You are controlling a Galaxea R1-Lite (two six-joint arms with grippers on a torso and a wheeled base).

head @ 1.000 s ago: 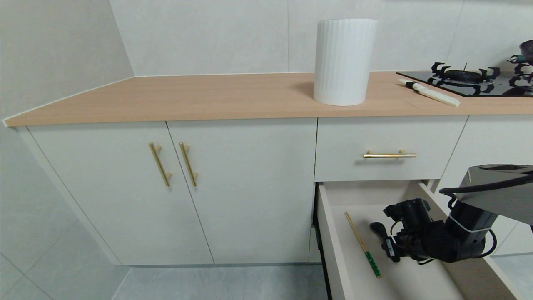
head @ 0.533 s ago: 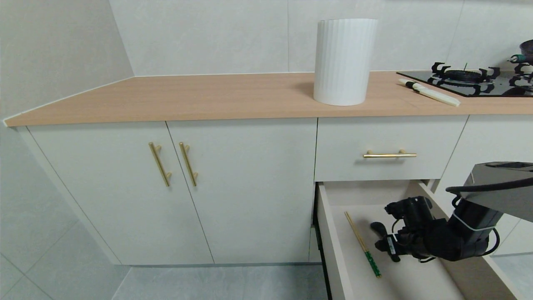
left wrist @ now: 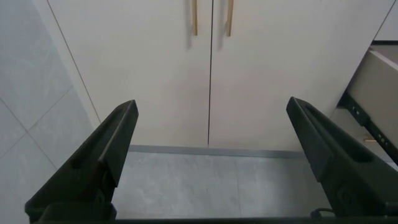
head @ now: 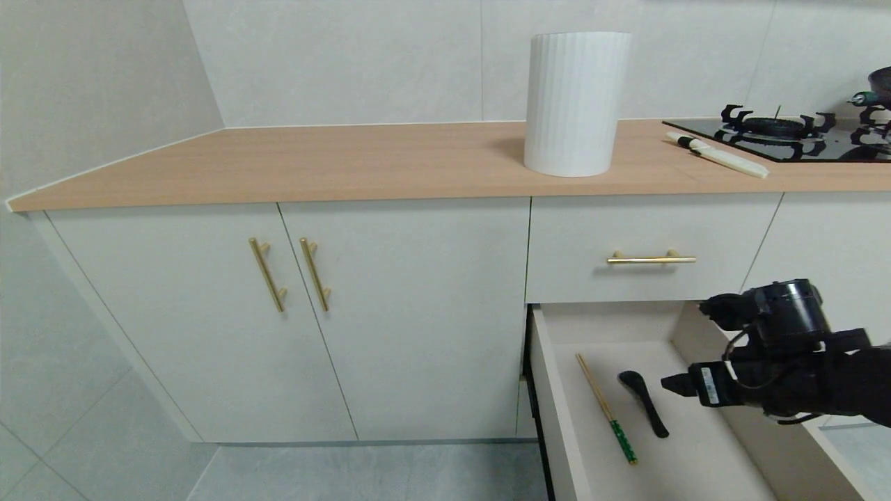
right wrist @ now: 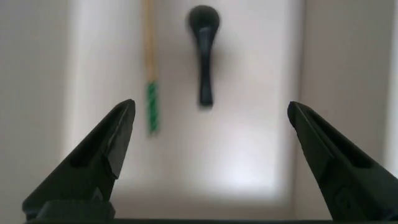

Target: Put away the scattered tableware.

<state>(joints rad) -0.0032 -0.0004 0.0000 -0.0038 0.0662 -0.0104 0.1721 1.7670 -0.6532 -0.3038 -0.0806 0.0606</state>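
fingers (right wrist: 104, 157) spread | black spoon (right wrist: 204, 55) beside chopsticks (right wrist: 150, 65) | drawer (right wrist: 255, 146) floor

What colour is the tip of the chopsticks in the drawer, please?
The chopsticks end in green; the head view shows it best.

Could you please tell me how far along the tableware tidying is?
Done: the chopsticks and black spoon lie in the open drawer. In hand: nothing; the right gripper hovers open above the drawer. Left: the knife on the countertop beside the stove, then closing the drawer.

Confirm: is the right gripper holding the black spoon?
No, the black spoon lies on the floor of the drawer beside the chopsticks, while the right gripper hangs open and empty above it.
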